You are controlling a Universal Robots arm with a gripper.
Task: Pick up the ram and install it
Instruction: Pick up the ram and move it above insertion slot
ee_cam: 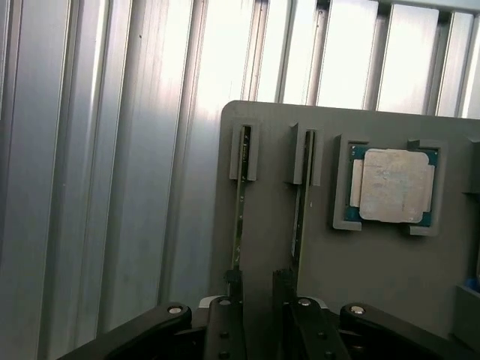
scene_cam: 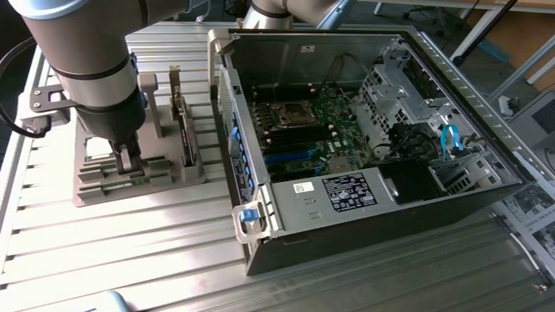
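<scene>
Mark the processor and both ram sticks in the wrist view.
processor (ee_cam: 395, 184), wrist view, centre of silver lid.
ram stick nearer processor (ee_cam: 299, 225), wrist view, edge, mid-length.
ram stick farther from processor (ee_cam: 238, 221), wrist view, edge, mid-length.

A ribbed metal table (scene_cam: 130, 253) carries a grey slotted tray (scene_cam: 165, 183) and, just beside it, an open computer case (scene_cam: 347, 235).

Bright light; strong glare washes out the ribbed worktop (ee_cam: 352, 60) in wrist view. Inside of computer case (scene_cam: 347, 97) dim, shadowed.
</scene>
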